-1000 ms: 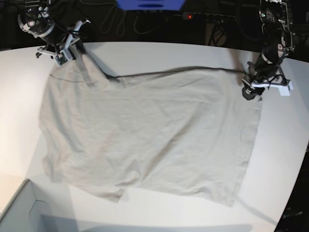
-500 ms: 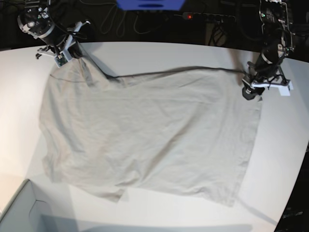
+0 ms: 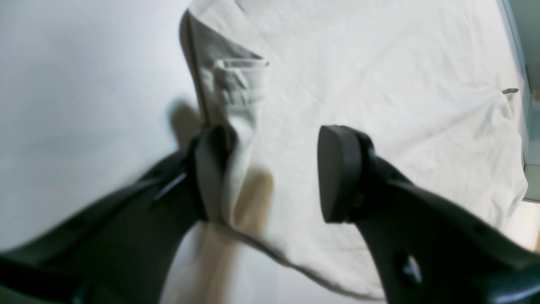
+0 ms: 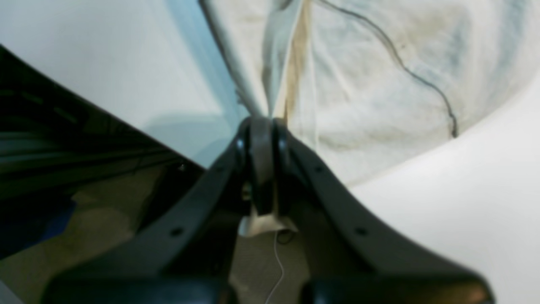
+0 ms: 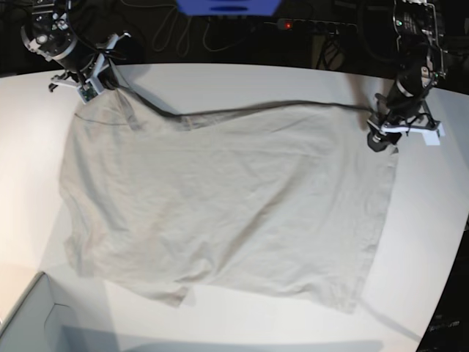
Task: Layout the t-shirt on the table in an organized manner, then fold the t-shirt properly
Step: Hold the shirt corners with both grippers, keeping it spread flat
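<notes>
The light grey-beige t-shirt [image 5: 220, 198] lies spread mostly flat on the white table [image 5: 242, 84]. My right gripper [image 5: 94, 82] is at the far left corner of the shirt. In the right wrist view the right gripper [image 4: 261, 139] is shut on a pinched fold of the t-shirt [image 4: 358, 84], which is pulled taut. My left gripper [image 5: 377, 139] is at the far right corner of the shirt. In the left wrist view the left gripper [image 3: 274, 173] is open over the t-shirt [image 3: 379, 63]. One of its fingers [image 3: 211, 169] rests against the hem edge.
A pale box corner [image 5: 29, 323] stands at the near left, and it also shows at the right edge of the left wrist view [image 3: 532, 126]. Beyond the table's far edge lie dark cables, a power strip with a red light [image 5: 287, 26] and a blue object [image 5: 227, 6].
My right gripper has moved a little to the left with the shirt corner, drawing the far edge tighter. The left arm has stayed in place.
</notes>
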